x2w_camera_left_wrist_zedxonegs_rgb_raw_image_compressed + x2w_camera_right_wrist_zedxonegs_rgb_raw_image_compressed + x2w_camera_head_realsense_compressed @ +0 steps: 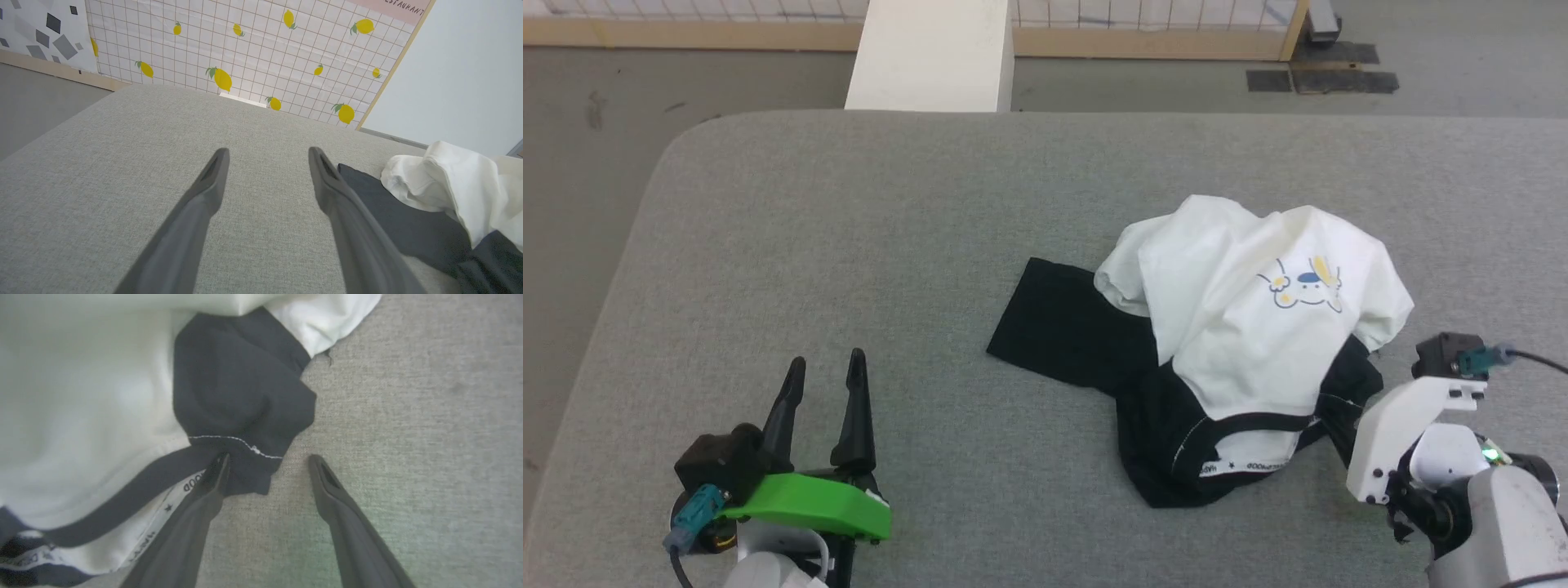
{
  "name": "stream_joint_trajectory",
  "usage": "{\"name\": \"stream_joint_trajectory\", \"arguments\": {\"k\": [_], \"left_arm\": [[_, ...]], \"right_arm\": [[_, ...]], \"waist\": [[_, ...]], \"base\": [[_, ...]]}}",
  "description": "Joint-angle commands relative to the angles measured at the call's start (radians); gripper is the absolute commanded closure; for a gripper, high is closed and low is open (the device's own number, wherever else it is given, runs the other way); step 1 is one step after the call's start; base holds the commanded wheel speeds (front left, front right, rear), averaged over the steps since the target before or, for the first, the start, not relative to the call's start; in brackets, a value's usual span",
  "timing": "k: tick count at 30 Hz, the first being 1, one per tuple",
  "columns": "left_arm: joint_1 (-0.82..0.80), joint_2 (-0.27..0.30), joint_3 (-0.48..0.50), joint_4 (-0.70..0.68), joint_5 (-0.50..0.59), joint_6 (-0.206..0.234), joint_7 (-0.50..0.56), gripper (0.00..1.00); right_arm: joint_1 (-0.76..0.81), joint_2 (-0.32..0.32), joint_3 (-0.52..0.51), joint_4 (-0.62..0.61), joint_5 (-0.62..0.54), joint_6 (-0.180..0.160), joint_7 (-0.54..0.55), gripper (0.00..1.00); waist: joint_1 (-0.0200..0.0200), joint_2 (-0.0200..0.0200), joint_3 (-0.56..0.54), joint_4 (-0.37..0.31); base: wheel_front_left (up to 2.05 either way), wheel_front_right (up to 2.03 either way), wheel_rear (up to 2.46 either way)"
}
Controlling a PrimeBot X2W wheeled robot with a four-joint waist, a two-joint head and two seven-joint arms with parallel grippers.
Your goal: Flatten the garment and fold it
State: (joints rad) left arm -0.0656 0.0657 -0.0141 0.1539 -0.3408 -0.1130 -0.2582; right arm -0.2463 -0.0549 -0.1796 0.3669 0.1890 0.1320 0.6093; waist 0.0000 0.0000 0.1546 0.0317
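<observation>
The garment (1241, 343) lies crumpled on the right half of the grey padded table (849, 245), white body on top with a small yellow-and-blue graphic, and one black sleeve (1062, 322) spread to its left. Its black-trimmed collar (1250, 429) faces the near edge. My left gripper (825, 367) stands open at the lower left, well apart from the cloth; the left wrist view has its fingers (216, 175) over bare table, the garment (449, 183) to their right. My right gripper (267, 459) is open at the garment's (237, 396) near right corner, one finger over the black fabric, the other over bare table.
A white block (931, 53) stands beyond the table's far edge. Grey floor (580, 204) runs past the table's rounded left side. A wooden-framed partition with lemon print (253, 53) closes off the back. Dark mats (1323, 80) lie on the floor at far right.
</observation>
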Motion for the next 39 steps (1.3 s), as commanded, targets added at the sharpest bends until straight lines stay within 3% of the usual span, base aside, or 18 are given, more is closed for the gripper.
{"name": "stream_joint_trajectory", "arguments": {"k": [1, 2, 3, 10, 19, 24, 30, 31, 32, 33, 35, 39], "left_arm": [[-0.018, -0.005, 0.002, 0.004, 0.01, -0.005, -0.004, 0.0], [-0.019, -0.006, 0.003, 0.005, 0.011, -0.006, -0.004, 0.0], [-0.019, -0.007, 0.005, 0.007, 0.013, -0.007, -0.004, 0.0], [-0.009, -0.011, 0.015, 0.021, 0.027, -0.011, -0.004, 0.0], [0.009, -0.014, -0.012, 0.038, 0.033, -0.015, -0.004, 0.0], [0.021, -0.014, -0.022, 0.043, 0.029, -0.016, -0.004, 0.0], [0.025, -0.015, -0.034, 0.047, 0.028, -0.016, -0.004, 0.0], [0.023, -0.015, -0.034, 0.048, 0.028, -0.017, -0.004, 0.0], [0.02, -0.015, -0.036, 0.05, 0.028, -0.017, -0.004, 0.0], [0.017, -0.015, -0.037, 0.051, 0.027, -0.017, -0.004, 0.0], [0.012, -0.015, -0.042, 0.053, 0.028, -0.017, -0.004, 0.0], [0.004, -0.015, -0.048, 0.058, 0.025, -0.017, -0.004, 0.0]], "right_arm": [[-0.004, 0.005, 0.013, 0.012, 0.004, -0.001, 0.024, 0.51], [-0.004, 0.005, 0.019, 0.01, 0.005, -0.001, 0.035, 0.71], [-0.004, 0.005, 0.021, 0.003, 0.004, -0.001, 0.04, 1.0], [-0.032, 0.005, -0.016, -0.121, -0.06, -0.001, -0.102, 1.0], [-0.016, -0.006, -0.162, -0.435, -0.236, -0.001, -0.284, 1.0], [0.086, 0.003, -0.355, -0.533, -0.254, -0.001, -0.208, 1.0], [0.211, 0.004, -0.453, -0.391, -0.149, -0.001, -0.079, 1.0], [0.223, 0.004, -0.452, -0.363, -0.132, -0.001, -0.071, 0.95], [0.235, 0.004, -0.444, -0.334, -0.117, -0.001, -0.073, 0.57], [0.242, 0.004, -0.436, -0.317, -0.102, -0.001, -0.084, 0.0], [0.248, 0.004, -0.413, -0.301, -0.075, -0.001, -0.139, 0.0], [0.261, 0.005, -0.324, -0.326, -0.072, -0.001, -0.355, 0.0]], "waist": [[0.0, 0.0, 0.007, 0.007], [0.0, 0.0, 0.008, 0.008], [0.0, 0.0, 0.007, 0.008], [0.0, 0.0, -0.025, -0.005], [0.0, 0.0, -0.078, -0.028], [0.0, 0.0, -0.096, -0.043], [0.0, 0.0, -0.09, -0.067], [0.0, 0.0, -0.089, -0.07], [0.0, 0.0, -0.087, -0.072], [0.0, 0.0, -0.085, -0.075], [0.0, 0.0, -0.081, -0.08], [0.0, 0.0, -0.076, -0.084]], "base": [[0.0, 0.0, 0.0], [0.0, 0.0, 0.0], [0.0, 0.0, 0.0], [0.0, 0.0, 0.0], [0.0, 0.0, 0.0], [0.0, 0.0, 0.0], [0.0, 0.0, 0.0], [0.0, 0.0, 0.0], [0.0, 0.0, 0.0], [0.0, 0.0, 0.0], [0.0, 0.0, 0.0], [0.0, 0.0, 0.0]]}}
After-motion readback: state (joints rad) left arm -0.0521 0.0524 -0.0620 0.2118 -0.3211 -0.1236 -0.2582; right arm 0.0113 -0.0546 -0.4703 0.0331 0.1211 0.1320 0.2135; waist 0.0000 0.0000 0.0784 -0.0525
